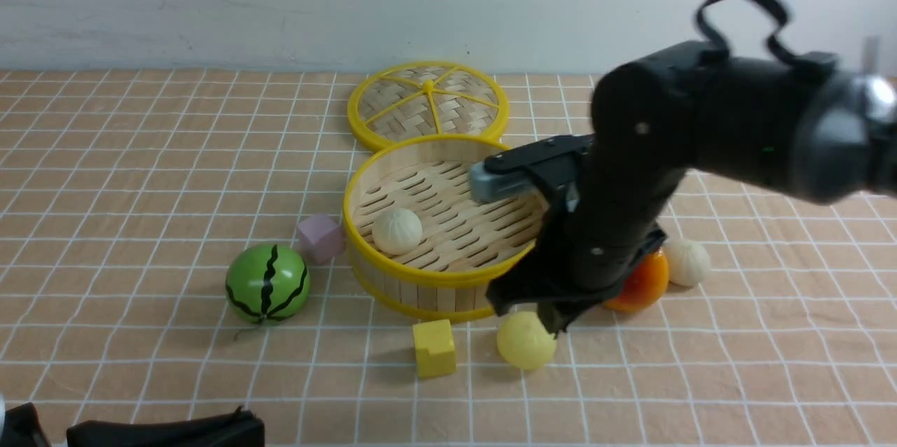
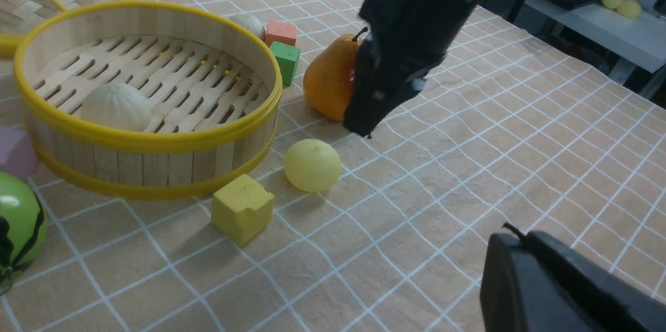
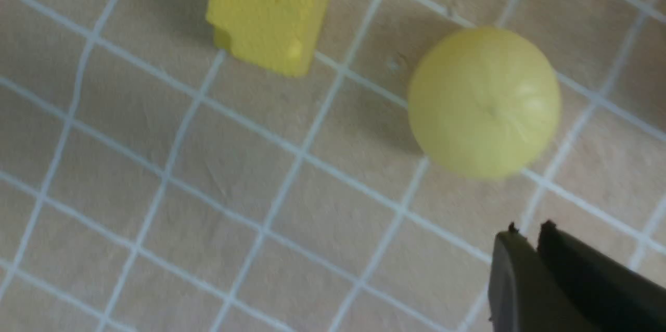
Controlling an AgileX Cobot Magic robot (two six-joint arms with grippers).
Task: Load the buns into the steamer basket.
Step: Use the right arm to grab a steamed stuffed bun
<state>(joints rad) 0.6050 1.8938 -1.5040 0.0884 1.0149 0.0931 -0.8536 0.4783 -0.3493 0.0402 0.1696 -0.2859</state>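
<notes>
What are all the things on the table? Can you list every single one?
steamer basket: one, bamboo with yellow rims, middle of the table.
lid: one, woven with yellow spokes, flat behind the basket.
off-white buns: three; one in the basket, one right of the pear, one past the basket by the red cube.
yellow bun: one, pale yellow, in front of the basket.
pear: one, orange, right of the basket.
watermelon ball: one, green with dark stripes, left of the basket.
cubes: four; yellow in front, pink left, red and green between basket and pear.
right gripper: black, closed, empty, beside the yellow bun.
left gripper: black, closed, near the front edge.
</notes>
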